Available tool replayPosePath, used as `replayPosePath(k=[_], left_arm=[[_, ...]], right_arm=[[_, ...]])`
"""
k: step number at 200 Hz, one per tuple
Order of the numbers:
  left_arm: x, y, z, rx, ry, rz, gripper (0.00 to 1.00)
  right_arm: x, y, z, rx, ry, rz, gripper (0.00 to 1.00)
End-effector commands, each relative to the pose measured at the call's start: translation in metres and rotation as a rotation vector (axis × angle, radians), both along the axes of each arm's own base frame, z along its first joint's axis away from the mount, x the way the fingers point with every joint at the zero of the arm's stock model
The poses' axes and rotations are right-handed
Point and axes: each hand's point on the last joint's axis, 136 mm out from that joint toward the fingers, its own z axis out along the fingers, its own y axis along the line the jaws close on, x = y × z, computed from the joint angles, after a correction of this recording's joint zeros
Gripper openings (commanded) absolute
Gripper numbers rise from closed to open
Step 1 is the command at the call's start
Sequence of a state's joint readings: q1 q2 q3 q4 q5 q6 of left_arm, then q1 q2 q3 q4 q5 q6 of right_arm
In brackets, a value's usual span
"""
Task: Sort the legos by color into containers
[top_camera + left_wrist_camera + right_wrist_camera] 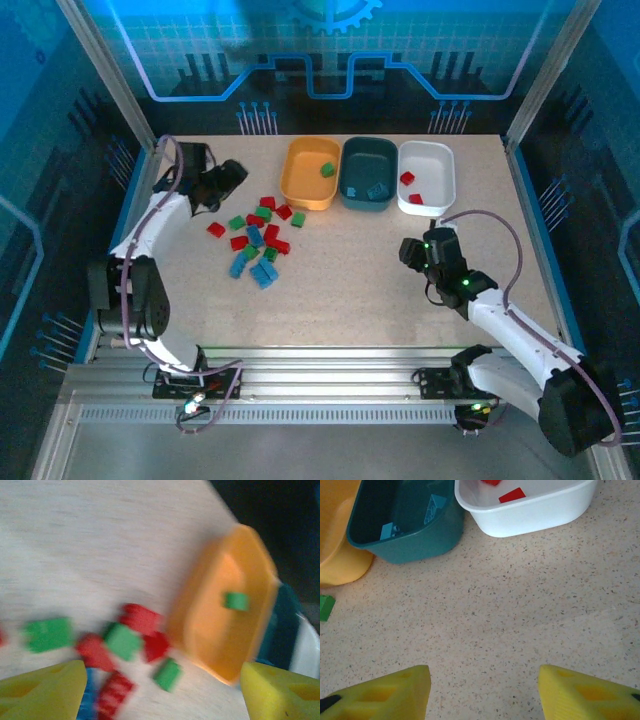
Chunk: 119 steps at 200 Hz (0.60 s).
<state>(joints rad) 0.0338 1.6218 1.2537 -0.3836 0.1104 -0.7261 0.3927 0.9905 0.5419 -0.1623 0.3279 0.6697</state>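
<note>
A loose pile of red, green and blue legos point(258, 236) lies left of the table's middle. Along the far edge stand the three containers: an orange-yellow bin point(298, 185) holding one green brick point(327, 169), a dark teal bin point(356, 160) with blue bricks point(377, 190), and a white bin point(440, 170) with two red bricks point(407, 178). My left gripper point(232, 178) hangs open just left of the pile and the orange bin point(200, 630), with nothing between its fingers point(45, 690). My right gripper point(412, 250) is open over bare table, below the white bin point(530, 515).
The left wrist view is motion-blurred; red and green bricks point(122, 641) lie below the open jaws. One green brick point(325, 607) sits beside the orange bin point(335, 555) in the right wrist view, next to the teal bin point(410, 545). Metal frame posts point(105, 70) flank the table.
</note>
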Motion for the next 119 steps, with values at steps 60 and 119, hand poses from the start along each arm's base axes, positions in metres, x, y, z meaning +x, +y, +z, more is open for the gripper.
replayPosePath(k=[60, 119], left_arm=[[-0.022, 0.020, -0.114, 0.085, 0.418, 0.037, 0.70], [-0.007, 0.014, -0.131, 0.106, 0.462, 0.019, 0.69]], right_arm=[[0.003, 0.010, 0.004, 0.008, -0.010, 0.046, 0.60], [0.003, 0.012, 0.005, 0.014, -0.010, 0.053, 0.60]])
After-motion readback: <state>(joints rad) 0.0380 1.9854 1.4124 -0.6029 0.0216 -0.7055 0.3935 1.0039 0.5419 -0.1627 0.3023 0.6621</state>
